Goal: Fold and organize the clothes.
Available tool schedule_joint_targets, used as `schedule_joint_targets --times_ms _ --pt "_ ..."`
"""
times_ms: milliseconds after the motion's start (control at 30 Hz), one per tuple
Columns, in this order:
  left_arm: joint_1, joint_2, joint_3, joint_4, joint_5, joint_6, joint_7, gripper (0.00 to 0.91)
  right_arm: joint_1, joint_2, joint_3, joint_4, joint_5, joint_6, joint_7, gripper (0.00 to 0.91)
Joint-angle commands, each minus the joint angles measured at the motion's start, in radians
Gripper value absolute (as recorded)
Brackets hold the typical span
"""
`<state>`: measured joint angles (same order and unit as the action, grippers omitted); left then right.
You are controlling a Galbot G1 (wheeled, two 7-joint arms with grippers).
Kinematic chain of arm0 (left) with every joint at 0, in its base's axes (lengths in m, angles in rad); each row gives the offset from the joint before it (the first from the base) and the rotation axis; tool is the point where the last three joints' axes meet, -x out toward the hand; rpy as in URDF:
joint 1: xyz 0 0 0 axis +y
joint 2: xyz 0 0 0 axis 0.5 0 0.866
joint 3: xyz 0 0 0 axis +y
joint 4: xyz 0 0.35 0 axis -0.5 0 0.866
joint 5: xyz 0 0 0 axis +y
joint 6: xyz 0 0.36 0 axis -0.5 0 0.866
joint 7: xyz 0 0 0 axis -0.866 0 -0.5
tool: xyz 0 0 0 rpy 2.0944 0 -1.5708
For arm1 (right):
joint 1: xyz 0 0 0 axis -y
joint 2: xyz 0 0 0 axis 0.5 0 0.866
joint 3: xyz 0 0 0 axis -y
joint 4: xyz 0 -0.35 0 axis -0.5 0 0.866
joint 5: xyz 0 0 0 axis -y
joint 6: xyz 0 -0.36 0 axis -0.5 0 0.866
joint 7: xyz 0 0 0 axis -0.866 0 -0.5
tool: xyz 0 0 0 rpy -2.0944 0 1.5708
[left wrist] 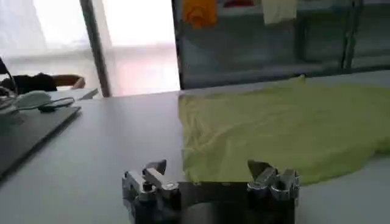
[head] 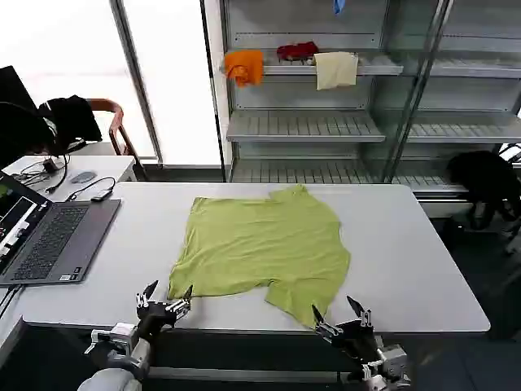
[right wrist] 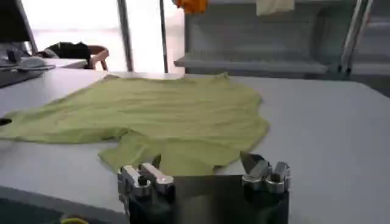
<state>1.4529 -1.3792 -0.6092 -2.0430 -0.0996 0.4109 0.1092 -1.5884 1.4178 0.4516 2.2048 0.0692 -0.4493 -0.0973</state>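
Note:
The clothes are one lime-green T-shirt [head: 262, 245] lying spread and a bit rumpled on the white table [head: 407, 252], plain side up, with one sleeve reaching toward the front edge. My left gripper [head: 168, 297] hovers open at the table's front edge, just before the shirt's front left corner [left wrist: 201, 164]. My right gripper [head: 339, 314] is open too, at the front edge near the sleeve [right wrist: 177, 155]. The left gripper [left wrist: 208, 167] and the right gripper [right wrist: 204, 161] each hold nothing, with the shirt [left wrist: 286, 128] [right wrist: 164, 112] lying a short way beyond the fingertips.
An open laptop [head: 49, 236] with cables sits on the table's left end. Behind the table stand metal shelves [head: 326, 126] with an orange cloth [head: 244, 67], a red cloth [head: 297, 51] and a cream cloth [head: 335, 70]. A chair [head: 114, 122] and black garments are at the left.

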Motion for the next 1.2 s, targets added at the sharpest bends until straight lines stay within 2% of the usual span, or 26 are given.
schedule_joint_targets --times_ms 33,200,233,267,367,400,433,467,500,533,600,667,700,1200 --pt "0.006 0.003 -0.006 0.021 0.014 -0.004 -0.008 0.907 0.000 0.013 -0.027 -0.038 -0.021 0.019 0.006 0.907" --pt "0.006 0.003 -0.006 0.032 0.009 -0.004 -0.010 0.907 0.013 0.020 -0.038 -0.061 -0.026 0.019 0.014 0.907" --pt "0.006 0.002 -0.005 0.033 0.010 -0.004 -0.011 0.907 0.016 0.024 -0.043 -0.070 -0.026 0.021 0.016 0.877" --pt "0.006 0.001 -0.005 0.033 0.010 -0.004 -0.011 0.907 0.017 0.026 -0.046 -0.073 -0.026 0.021 0.018 0.826" --pt "0.005 0.001 -0.003 0.033 0.010 -0.004 -0.011 0.887 0.026 0.039 -0.061 -0.093 -0.033 0.021 0.025 0.544" --pt "0.004 0.001 -0.003 0.034 0.010 -0.003 -0.011 0.836 0.028 0.040 -0.063 -0.095 -0.035 0.022 0.027 0.464" --pt "0.004 0.000 -0.003 0.035 0.010 -0.003 -0.010 0.715 0.031 0.041 -0.066 -0.101 -0.036 0.022 0.030 0.302" --pt "0.004 0.000 -0.003 0.035 0.010 -0.004 -0.010 0.645 0.033 0.041 -0.067 -0.103 -0.036 0.022 0.031 0.171" --pt "0.004 0.000 -0.003 0.035 0.010 -0.004 -0.010 0.504 0.033 0.040 -0.067 -0.103 -0.036 0.022 0.031 0.091" --pt "0.005 0.000 -0.002 0.035 0.009 -0.005 -0.009 0.282 0.035 0.038 -0.068 -0.104 -0.035 0.023 0.032 0.020" --pt "0.008 0.000 0.000 0.031 0.006 -0.006 -0.007 0.191 0.036 0.037 -0.067 -0.104 -0.035 0.023 0.031 0.000" --pt "0.011 0.000 0.001 0.027 0.005 -0.006 -0.004 0.050 0.036 0.035 -0.065 -0.104 -0.035 0.025 0.030 0.000" --pt "0.012 -0.001 0.003 0.024 0.004 -0.006 -0.003 0.030 0.036 0.035 -0.065 -0.104 -0.035 0.026 0.029 0.000" --pt "0.013 -0.004 0.014 -0.004 0.007 -0.001 0.011 0.000 0.033 0.040 -0.057 -0.073 -0.034 0.068 0.033 0.000"
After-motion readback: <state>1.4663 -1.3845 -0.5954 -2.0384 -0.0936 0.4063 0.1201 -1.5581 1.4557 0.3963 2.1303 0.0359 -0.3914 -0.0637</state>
